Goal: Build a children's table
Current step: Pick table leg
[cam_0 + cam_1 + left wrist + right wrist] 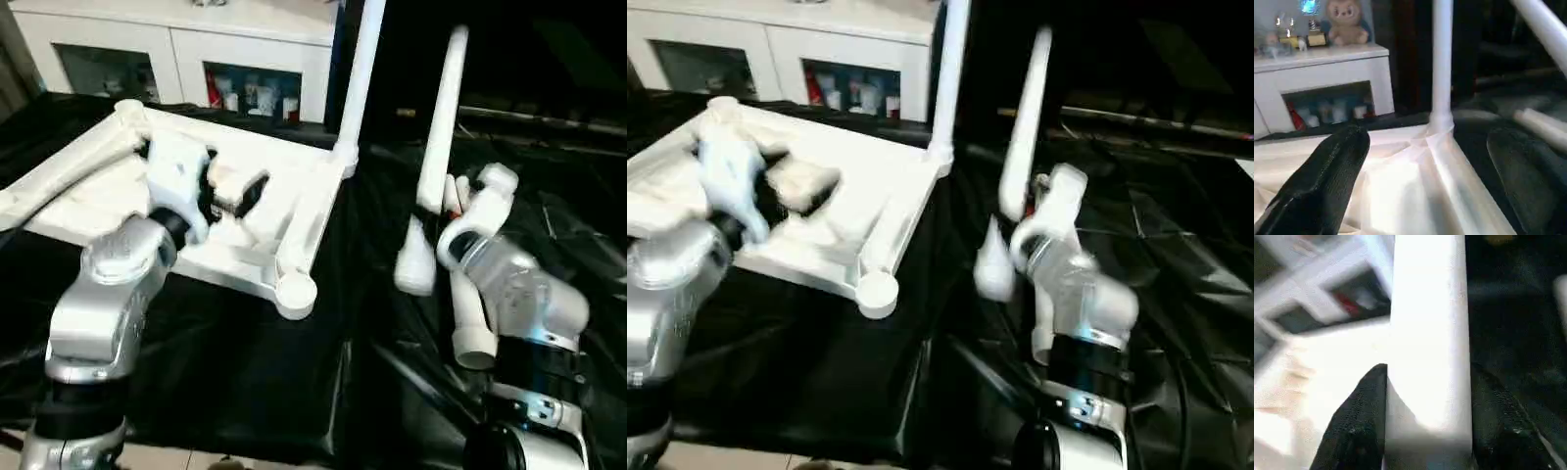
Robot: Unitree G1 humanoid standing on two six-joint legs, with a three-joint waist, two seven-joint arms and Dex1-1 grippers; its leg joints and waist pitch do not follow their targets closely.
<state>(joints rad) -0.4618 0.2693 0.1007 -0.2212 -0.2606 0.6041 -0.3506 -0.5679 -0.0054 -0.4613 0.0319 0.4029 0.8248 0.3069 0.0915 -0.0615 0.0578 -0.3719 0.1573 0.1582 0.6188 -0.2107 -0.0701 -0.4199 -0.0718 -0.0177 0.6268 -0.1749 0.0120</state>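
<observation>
Looks like a lived-in room at home: at twelve o'clock a white cabinet (176, 44) with glass doors holds small jars and bottles (250, 98), and on top sit a teddy bear (1346, 22) and little trophies (1316, 36). Black sheeting (245, 362) drapes the worktop.

Our left gripper (1430, 181) hangs over the upturned white table top (1400, 191), its two black fingers (1327, 181) spread wide with nothing between them. At the far corner of the top we see one white leg (1442, 58) standing upright in its socket. A second leg (1542, 24) slants across the corner of the view, and a third (1542, 125) lies on the black sheet (1484, 110). Behind stands a white cabinet (1322, 78) with a plush toy (1347, 22) on it.
</observation>
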